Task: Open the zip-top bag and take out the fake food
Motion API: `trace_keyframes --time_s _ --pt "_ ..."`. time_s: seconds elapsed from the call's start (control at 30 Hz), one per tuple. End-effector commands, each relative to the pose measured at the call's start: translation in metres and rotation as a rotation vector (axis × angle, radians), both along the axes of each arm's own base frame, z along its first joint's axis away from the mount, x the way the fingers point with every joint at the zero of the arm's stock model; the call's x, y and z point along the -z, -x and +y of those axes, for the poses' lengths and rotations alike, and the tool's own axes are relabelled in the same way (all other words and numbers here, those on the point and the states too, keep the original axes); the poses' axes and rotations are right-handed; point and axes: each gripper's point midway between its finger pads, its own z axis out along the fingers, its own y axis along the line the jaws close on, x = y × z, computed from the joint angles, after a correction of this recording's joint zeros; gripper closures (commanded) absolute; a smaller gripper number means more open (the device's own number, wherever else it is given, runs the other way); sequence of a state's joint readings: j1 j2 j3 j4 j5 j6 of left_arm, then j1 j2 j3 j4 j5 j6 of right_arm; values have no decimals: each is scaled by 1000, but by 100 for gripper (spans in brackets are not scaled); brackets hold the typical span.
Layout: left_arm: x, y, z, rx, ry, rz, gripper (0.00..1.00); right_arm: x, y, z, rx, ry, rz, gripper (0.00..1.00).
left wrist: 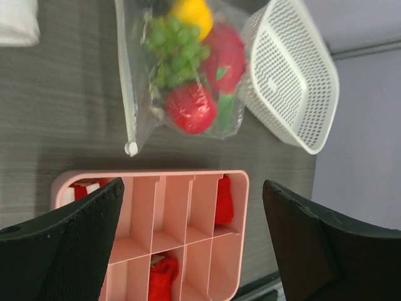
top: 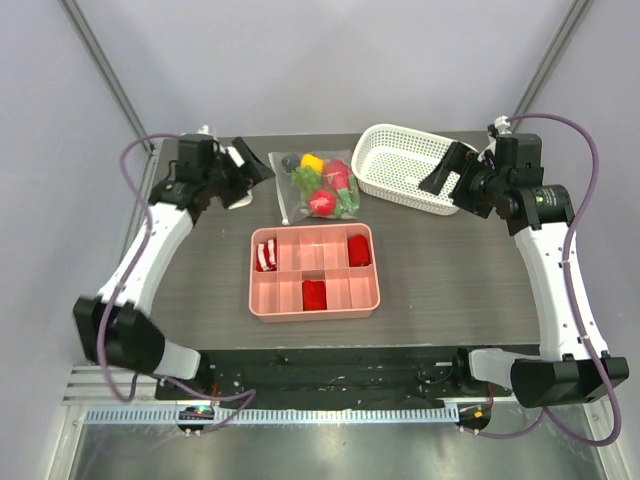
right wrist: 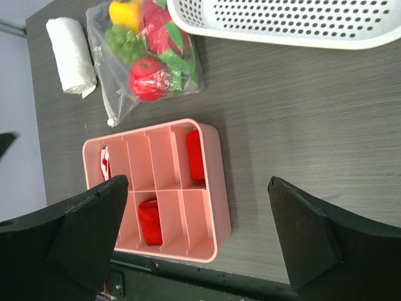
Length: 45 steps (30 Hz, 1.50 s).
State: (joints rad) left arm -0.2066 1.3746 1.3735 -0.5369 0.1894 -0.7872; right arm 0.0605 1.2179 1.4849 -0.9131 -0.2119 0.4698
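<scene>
Zip-top bag point(top: 300, 190), beyond the pink tray point(top: 310, 231), is cropped in the left wrist view; the rolled cloth point(right wrist: 72, 56) shows whole only from the right wrist. Left gripper point(left wrist: 193, 188) and right gripper point(right wrist: 198, 182) both gape, empty.

On my counter point(top: 450, 270) the zip-top bag point(top: 285, 202) lies at the far middle, the fake food point(top: 322, 200) in it. The basket point(top: 395, 190) sits just right of the bag, the rolled cloth point(right wrist: 72, 56) to its left, and the compartment tray point(top: 340, 312) in front, nearer me.
</scene>
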Motion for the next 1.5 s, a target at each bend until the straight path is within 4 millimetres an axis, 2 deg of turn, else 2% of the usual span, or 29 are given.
trace_keyframes --time_s 0.0,0.03,0.07,0.1,0.13,0.17,0.2,0.23,0.27,0.3,0.33,0.57,0.63,0.77,0.8,0.83,0.87,0.93,0.97,1.03,1.07,1.17,1.2,1.23,1.3,1.37,1.47 --pt "61 -40 -30 45 166 156 11 -5 3 16 -97 -21 -6 0" --pt "56 -53 -37 71 187 153 17 -3 2 17 -98 -24 1 0" --pt "61 -59 -44 106 202 178 18 -3 2 18 -102 -29 0 0" --pt "82 -70 -49 111 190 227 19 -4 2 21 -114 -40 1 0" --pt "85 -78 -49 104 187 228 19 -3 0 23 -122 -47 5 0" --pt "79 -90 -48 89 183 207 19 -5 0 26 -135 -55 1 0" --pt "86 -96 -46 79 167 216 19 -5 -1 27 -139 -56 0 0" --pt "104 -101 -46 68 154 257 19 -6 -1 29 -143 -61 -4 0" --pt "103 -110 -46 65 154 253 18 -8 -3 30 -146 -64 -14 0" --pt "110 -113 -47 64 150 270 19 -8 -4 32 -151 -67 -15 0" --pt "131 -115 -48 67 131 318 19 -9 -5 32 -152 -68 -18 0" --pt "178 -123 -32 26 134 386 24 -16 -9 33 -152 -63 -36 0" --pt "187 -125 -34 48 141 396 28 -15 -11 35 -151 -63 -36 0" --pt "193 -129 -38 53 168 403 33 -10 -13 50 -169 -53 -36 0" --pt "190 -136 -42 62 189 374 34 -7 -14 54 -176 -48 -32 0" --pt "190 -137 -45 73 206 374 35 -7 -14 67 -209 -44 -44 0" --pt "195 -139 -46 76 216 384 40 -5 -18 68 -196 -27 -52 0" --pt "194 -143 -51 87 244 369 45 -2 -23 84 -225 -18 -85 0" --pt "191 -145 -53 75 279 369 53 -1 -25 89 -232 -15 -97 1" --pt "184 -152 -57 77 333 333 58 5 -36 93 -217 -12 -116 0" --pt "181 -153 -61 66 368 339 69 6 -38 99 -229 -18 -122 0" --pt "162 -159 -62 61 401 294 90 10 -47 119 -276 -12 -173 1" --pt "149 -159 -61 55 405 273 96 17 -49 123 -288 8 -180 0" --pt "142 -160 -60 47 408 265 99 15 -57 126 -300 39 -231 0" --pt "116 -162 -59 36 428 231 100 22 -69 135 -310 72 -280 0" --pt "98 -163 -58 14 453 230 100 33 -82 140 -339 111 -313 0" --pt "74 -164 -60 -51 534 234 100 35 -92 155 -421 164 -444 0"
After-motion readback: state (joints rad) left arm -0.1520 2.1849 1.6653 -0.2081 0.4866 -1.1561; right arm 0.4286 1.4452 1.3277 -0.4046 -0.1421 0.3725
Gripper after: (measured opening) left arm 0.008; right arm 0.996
